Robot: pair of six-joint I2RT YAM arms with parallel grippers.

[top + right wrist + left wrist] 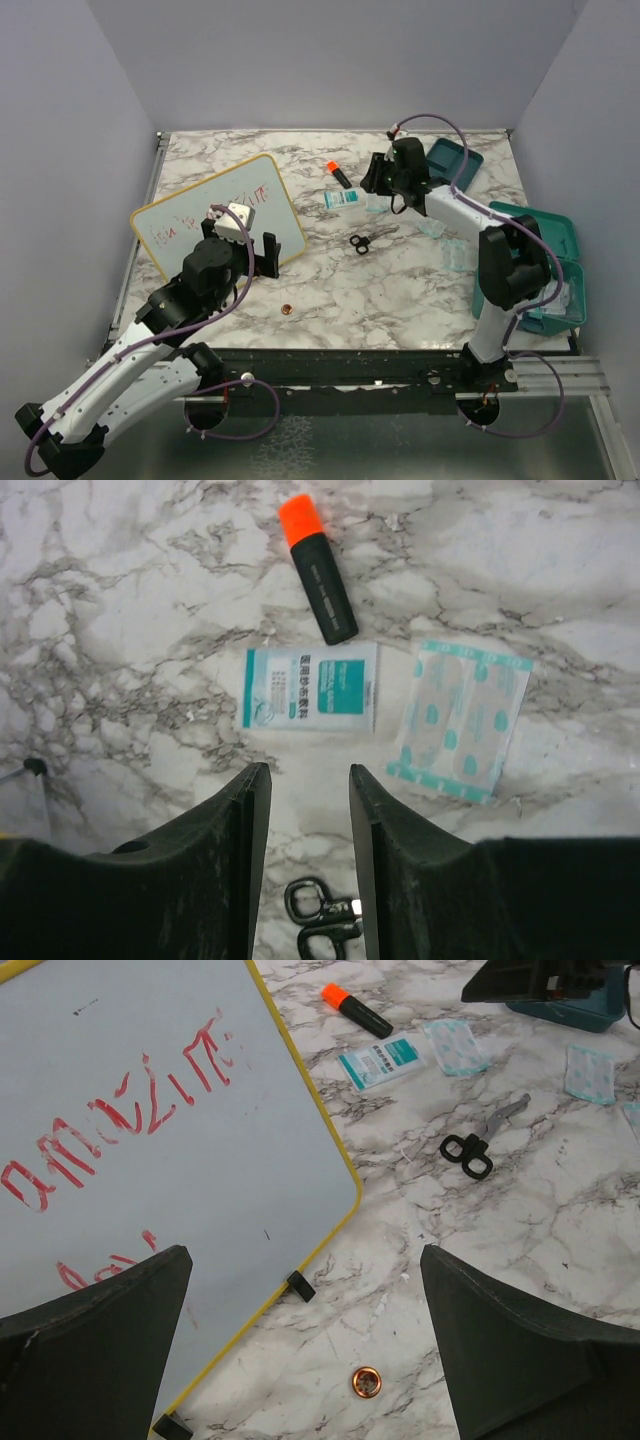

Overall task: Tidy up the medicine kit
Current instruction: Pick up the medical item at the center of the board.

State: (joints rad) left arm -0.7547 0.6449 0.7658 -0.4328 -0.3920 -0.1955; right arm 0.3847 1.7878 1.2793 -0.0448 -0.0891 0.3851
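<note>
- my right gripper (310,780) hangs over the loose items at the far middle of the marble table. its fingers are slightly parted with nothing between them.
- just ahead of those fingertips lies the small flat white-and-teal paper sachet (310,687). its long axis runs across the wrist view, which is the line the jaws close along, and it looks wider than the present gap.
- beyond it is the black highlighter with an orange cap (320,575), tilted. beside the sachet, to the right in the wrist view, is a clear packet of teal-dotted plasters (460,720). the black-handled scissors (320,920) lie in the open, nearer the table's front, behind the fingertips.
- the teal hard-plastic medicine case (550,225) sits open at the table's right edge, beside the right arm's base. its matching shallow teal tray (447,158) is at the far right, near the gripper.
- my left gripper (305,1255) is spread wide and empty over the corner of the yellow-framed whiteboard (215,215), well apart from all of this (a small copper ring (366,1382) lies near it).
- my judgement: this is the right arm's job. i'd move forward a little, then either widen the jaws or turn the wrist to take the sachet across its short side.
</note>
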